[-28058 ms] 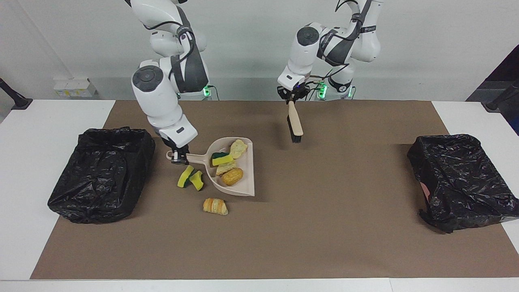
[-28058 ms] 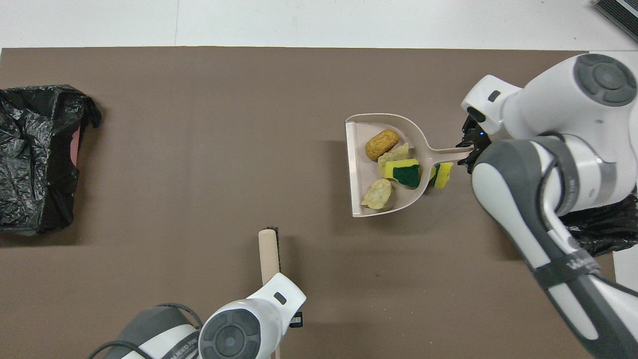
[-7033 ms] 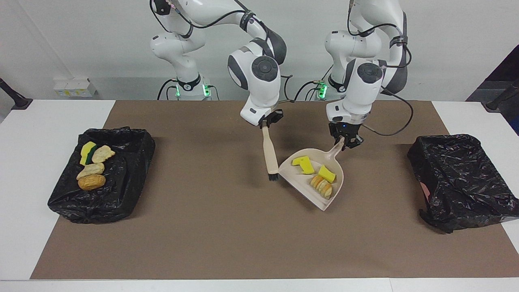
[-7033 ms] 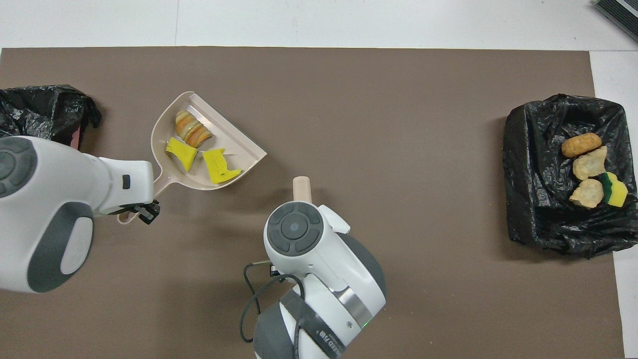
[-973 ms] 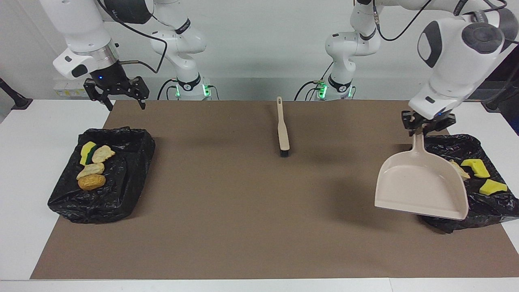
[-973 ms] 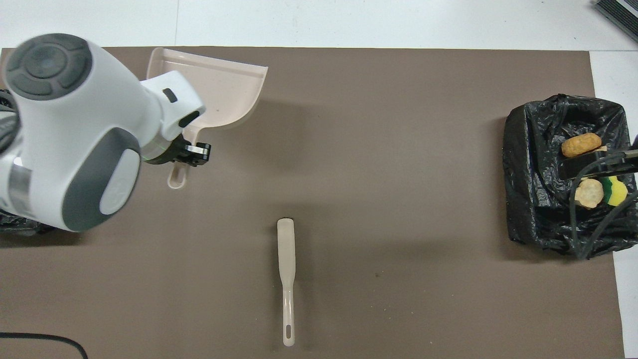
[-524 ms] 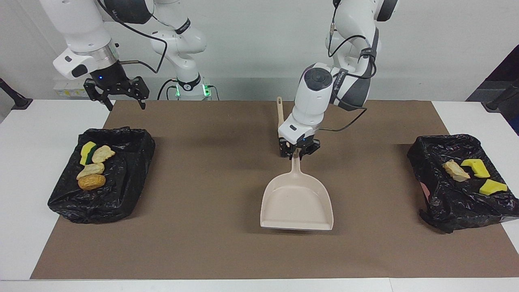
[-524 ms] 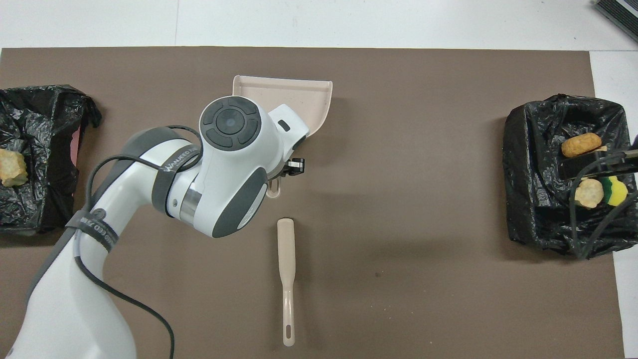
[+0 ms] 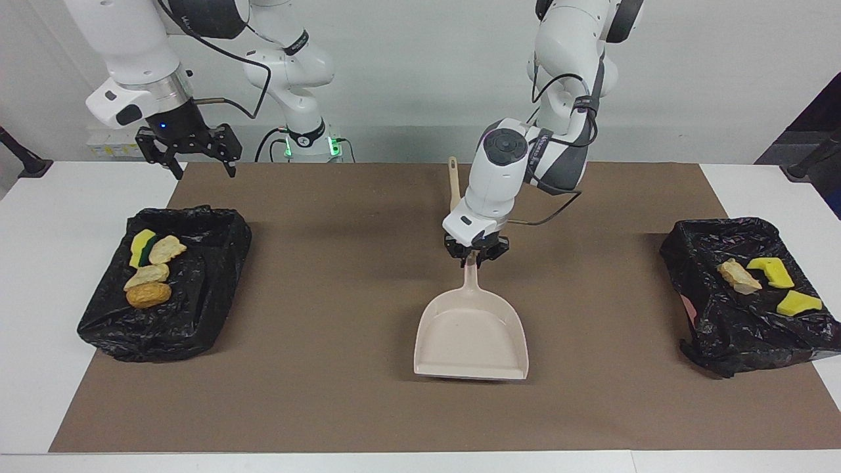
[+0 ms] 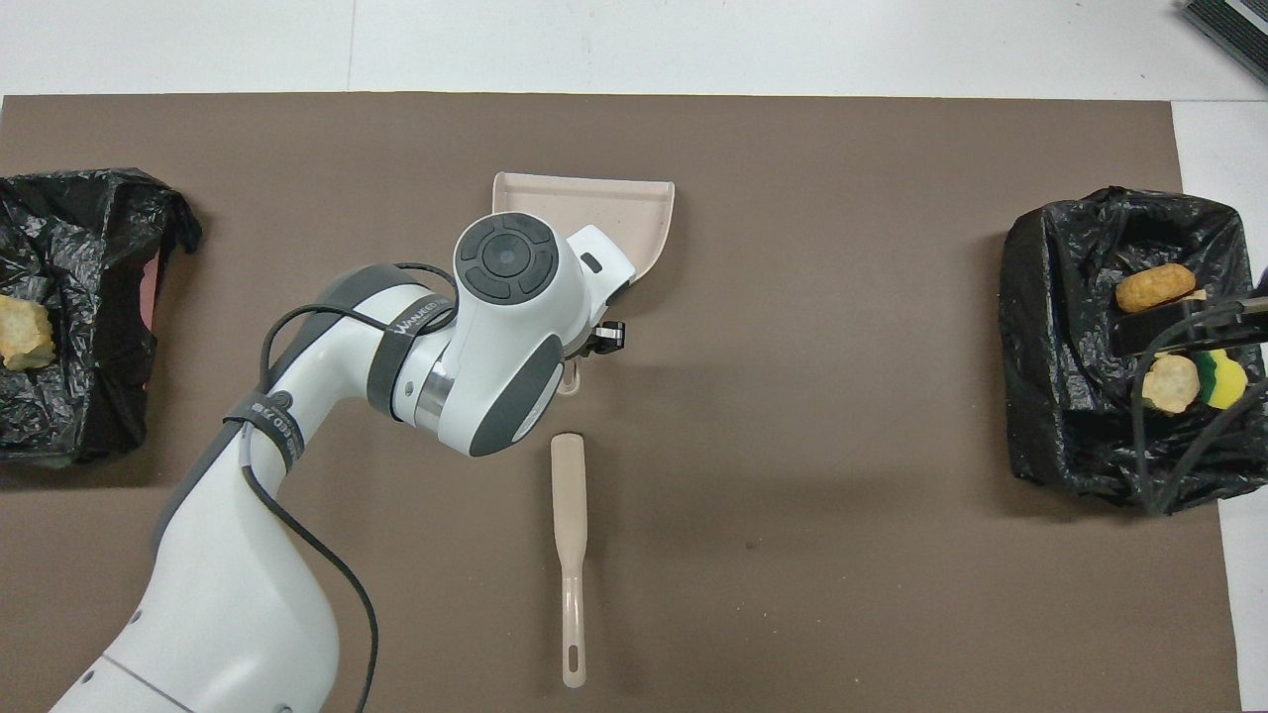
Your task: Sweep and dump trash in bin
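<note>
There are two arms, each with one gripper: the left gripper (image 9: 474, 256) and the right gripper (image 9: 190, 154). One table (image 9: 39, 263) carries one brown mat (image 9: 328, 394). On the mat are two black bins, one dustpan (image 9: 470, 335) and one brush (image 10: 570, 515).

The trash comes to seven scraps, all lying in the bins. The bin (image 9: 197, 295) at the right arm's end holds four: one sponge wedge (image 9: 141, 246), two bread chunks (image 9: 167, 248) and one bun (image 9: 148, 295). The bin at the left arm's end (image 9: 723, 328) holds three: two yellow sponge pieces (image 9: 772, 270) and one croissant (image 9: 739, 276). By kind, that makes three sponge pieces, two bread chunks, one bun and one croissant.
</note>
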